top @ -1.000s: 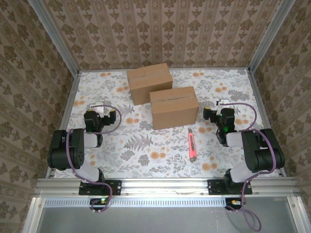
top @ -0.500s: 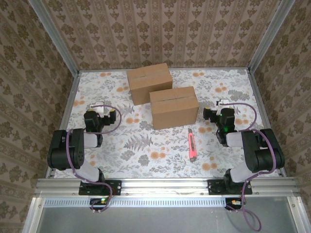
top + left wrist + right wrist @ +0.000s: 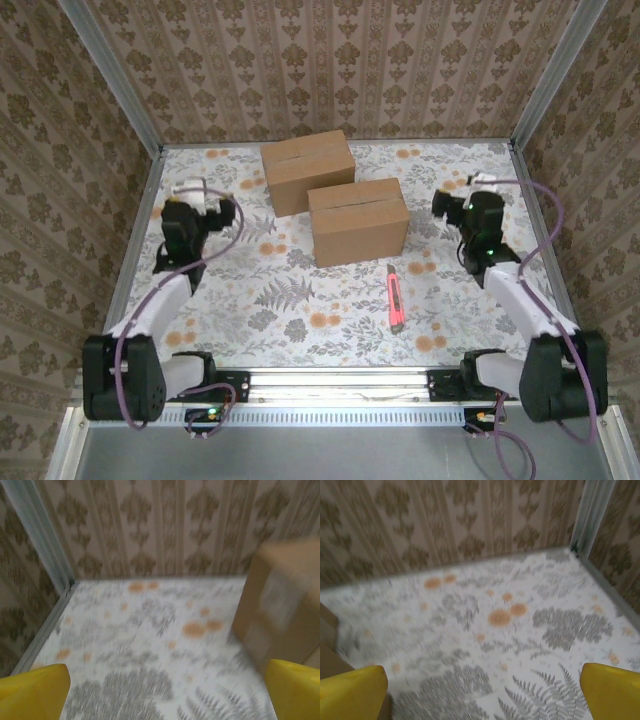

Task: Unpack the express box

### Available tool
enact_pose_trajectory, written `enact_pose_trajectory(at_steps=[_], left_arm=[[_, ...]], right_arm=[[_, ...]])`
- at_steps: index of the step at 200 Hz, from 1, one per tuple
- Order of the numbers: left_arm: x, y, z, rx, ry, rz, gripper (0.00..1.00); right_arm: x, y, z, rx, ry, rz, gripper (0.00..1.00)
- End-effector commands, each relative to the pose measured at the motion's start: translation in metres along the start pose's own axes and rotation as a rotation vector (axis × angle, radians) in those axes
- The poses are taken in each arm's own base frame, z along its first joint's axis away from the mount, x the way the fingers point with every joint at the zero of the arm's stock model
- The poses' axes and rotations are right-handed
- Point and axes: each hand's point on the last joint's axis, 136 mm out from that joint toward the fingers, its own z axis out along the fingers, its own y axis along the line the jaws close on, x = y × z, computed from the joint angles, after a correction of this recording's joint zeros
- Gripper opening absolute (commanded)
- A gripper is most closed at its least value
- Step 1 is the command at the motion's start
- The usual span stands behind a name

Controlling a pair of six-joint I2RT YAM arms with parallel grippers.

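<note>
Two brown cardboard boxes stand shut on my table, each with a seam running along its top. The farther box (image 3: 308, 170) sits close to the table's far edge, a little left of the middle. The nearer box (image 3: 358, 220) sits in front of it and to its right, about the table's middle. Their corners come very close, and I cannot tell whether they touch. A slim pink-red utility knife (image 3: 395, 298) lies flat on the floral-patterned table (image 3: 300, 320). It is near the nearer box's front right corner but apart from it, its length running toward the table's near edge.

My left claw (image 3: 190, 190) hangs near the table's left edge, level with the boxes and well apart from the farther box. Its yellow fingertips (image 3: 32, 692) are spread wide at the bottom corners of my left wrist view. Nothing lies between them but the flowered surface, so I have hold of nothing. A blurred brown box face shows at the right of that view.

My right claw (image 3: 478, 185) hangs near the table's right edge, apart from the nearer box. Its yellow fingertips (image 3: 615, 690) are also spread as wide as they go, empty, with the far right corner of the table ahead. A sliver of brown cardboard shows at the left edge of my right wrist view. I cannot tell which box it is.
</note>
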Motion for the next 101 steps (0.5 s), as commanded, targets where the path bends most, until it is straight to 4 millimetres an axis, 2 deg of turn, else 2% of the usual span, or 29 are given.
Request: enact_pose_trajectory(at_steps=[1, 23, 36, 39, 44, 72, 84, 101], left_arm=[[0.009, -0.059, -0.015, 0.215, 0.215, -0.050, 0.96], [-0.004, -0.127, -0.028, 0.395, 0.277, 0.034, 0.97], [-0.007, -0.163, -0.035, 0.490, 0.314, 0.075, 0.97], [-0.010, -0.166, -0.036, 0.497, 0.318, 0.078, 0.97], [-0.007, -0.183, -0.039, 0.536, 0.339, 0.097, 0.97], [-0.009, -0.229, -0.036, 0.641, 0.404, 0.153, 0.97], [-0.007, -0.244, -0.028, 0.663, 0.429, 0.186, 0.97], [-0.003, -0.257, -0.014, 0.685, 0.459, 0.213, 0.97]], right_arm=[[0.037, -0.019, -0.039, 0.098, 0.283, 0.099, 1.00], [0.043, -0.015, -0.071, 0.080, 0.399, 0.195, 1.00], [0.051, -0.006, -0.086, 0.034, 0.466, 0.260, 1.00], [0.053, -0.004, -0.089, 0.021, 0.481, 0.276, 1.00], [0.057, 0.002, -0.094, -0.007, 0.505, 0.305, 1.00], [0.083, 0.036, -0.103, -0.161, 0.625, 0.510, 1.00], [0.093, 0.054, -0.100, -0.237, 0.669, 0.602, 1.00], [0.099, 0.066, -0.095, -0.270, 0.694, 0.647, 1.00]])
